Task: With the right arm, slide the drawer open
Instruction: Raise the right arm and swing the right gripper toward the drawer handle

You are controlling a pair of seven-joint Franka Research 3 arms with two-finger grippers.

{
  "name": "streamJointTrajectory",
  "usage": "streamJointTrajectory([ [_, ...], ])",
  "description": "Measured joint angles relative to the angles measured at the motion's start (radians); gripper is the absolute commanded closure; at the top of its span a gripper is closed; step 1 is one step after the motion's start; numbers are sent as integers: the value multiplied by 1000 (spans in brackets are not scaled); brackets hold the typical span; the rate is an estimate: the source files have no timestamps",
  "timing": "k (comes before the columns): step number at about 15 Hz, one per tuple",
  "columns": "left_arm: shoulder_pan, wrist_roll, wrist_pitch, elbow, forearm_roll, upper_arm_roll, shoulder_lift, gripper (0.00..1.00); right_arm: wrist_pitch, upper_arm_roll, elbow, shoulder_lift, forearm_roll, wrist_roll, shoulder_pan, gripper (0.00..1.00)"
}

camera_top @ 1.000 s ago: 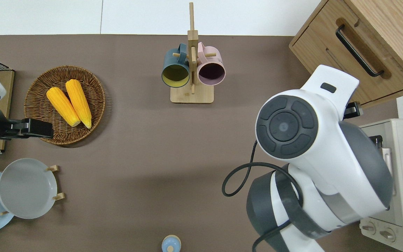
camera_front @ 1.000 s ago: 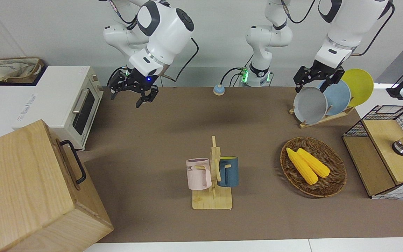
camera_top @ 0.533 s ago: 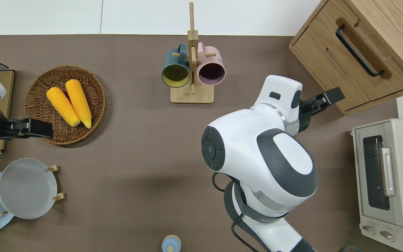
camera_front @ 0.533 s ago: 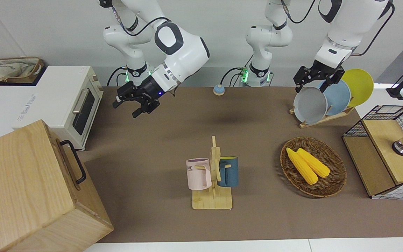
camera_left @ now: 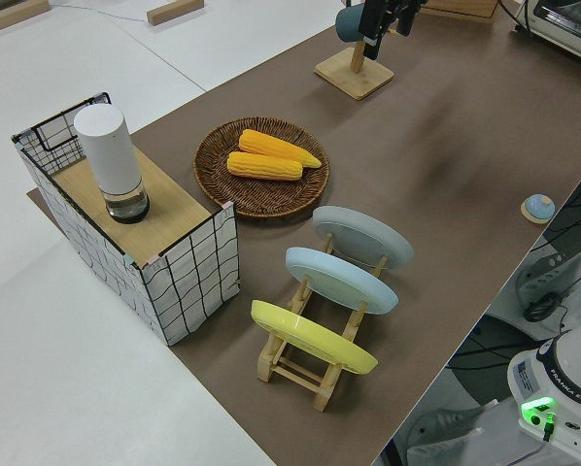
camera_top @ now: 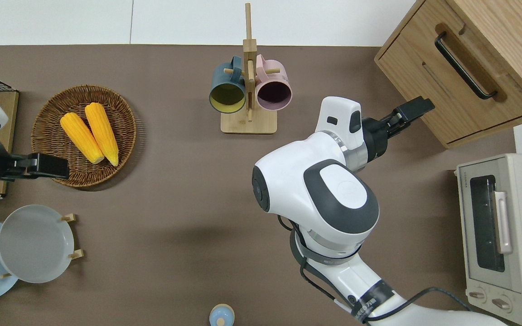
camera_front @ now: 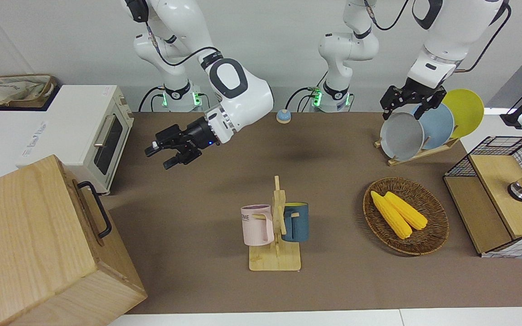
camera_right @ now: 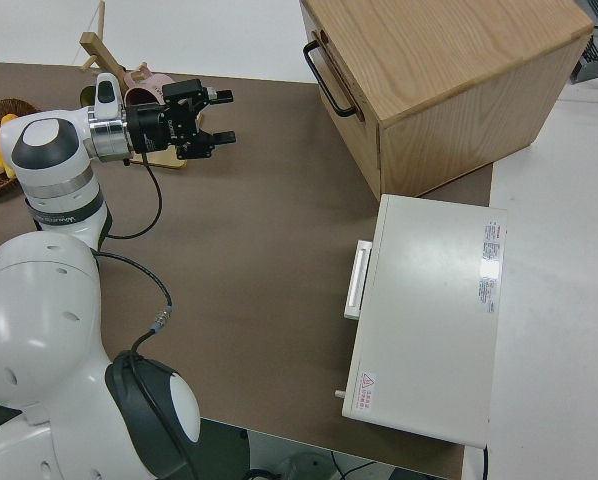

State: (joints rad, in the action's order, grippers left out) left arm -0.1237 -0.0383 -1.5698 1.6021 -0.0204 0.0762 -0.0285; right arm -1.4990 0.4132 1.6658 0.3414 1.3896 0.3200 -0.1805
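Drawer [camera_top: 458, 88] of the pale wooden cabinet [camera_front: 30, 244] sits flush and closed at the right arm's end of the table [camera_front: 224, 181], farther from the robots than the white toaster oven [camera_front: 93, 136], which stands just beside the cabinet. Its black bar handle [camera_top: 464, 67] runs along the drawer front with nothing touching it. The right arm [camera_top: 320, 199] reaches out level toward the cabinet, and the right gripper [camera_right: 217, 116] hangs over bare table just short of the drawer front, its fingers spread apart and holding nothing. A wooden mug rack [camera_top: 248, 86] with a dark blue mug [camera_top: 227, 88] and a pink mug [camera_top: 273, 88] stands near the middle of the table. The left arm is parked; I cannot tell how its gripper [camera_front: 408, 102] stands.
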Motion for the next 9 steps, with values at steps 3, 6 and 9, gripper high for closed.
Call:
streamJointTrajectory([
  [3,0,0,0,0,0,0,0,2,3,0,0,17,54,0,0,23],
  [6,0,0,0,0,0,0,0,2,3,-6,0,39,117,0,6,25],
  [9,0,0,0,0,0,0,0,5,1,-11,0,53,152,14,20,25],
])
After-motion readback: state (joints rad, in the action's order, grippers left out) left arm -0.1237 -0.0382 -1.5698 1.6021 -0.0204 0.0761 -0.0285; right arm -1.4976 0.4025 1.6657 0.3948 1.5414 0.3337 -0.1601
